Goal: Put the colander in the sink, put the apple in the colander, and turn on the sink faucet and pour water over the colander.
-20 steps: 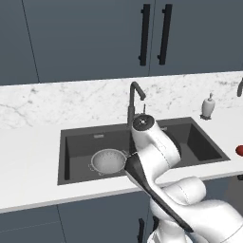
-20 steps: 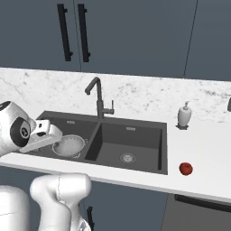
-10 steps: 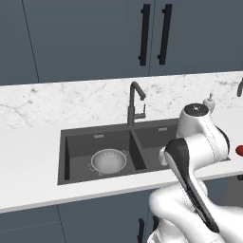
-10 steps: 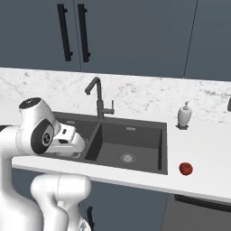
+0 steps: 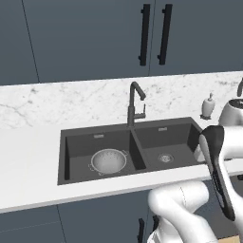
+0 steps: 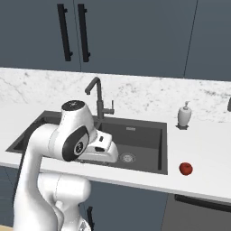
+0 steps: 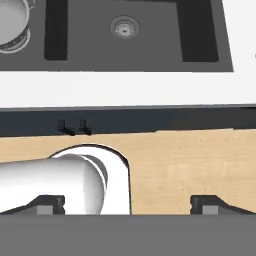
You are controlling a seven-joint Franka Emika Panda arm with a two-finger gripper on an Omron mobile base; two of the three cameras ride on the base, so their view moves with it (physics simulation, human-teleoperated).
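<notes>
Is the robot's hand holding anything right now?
No. The hand is open with nothing between its fingers. The apple sits alone on the counter.

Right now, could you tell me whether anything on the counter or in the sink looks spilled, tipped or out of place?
Nothing stands out: the round silver-grey metal colander sits upright in the dark double-basin sink, and the small red apple rests on the white counter.

Open room over the right basin of the sink (image 5: 163, 137), centre of frame. Faucet (image 5: 135, 104) upright behind the divider; colander (image 5: 108, 160) in the left basin. Bare counter (image 6: 203, 149) around the apple (image 6: 185, 168), lower right; pump bottle (image 6: 183, 114) behind.
</notes>
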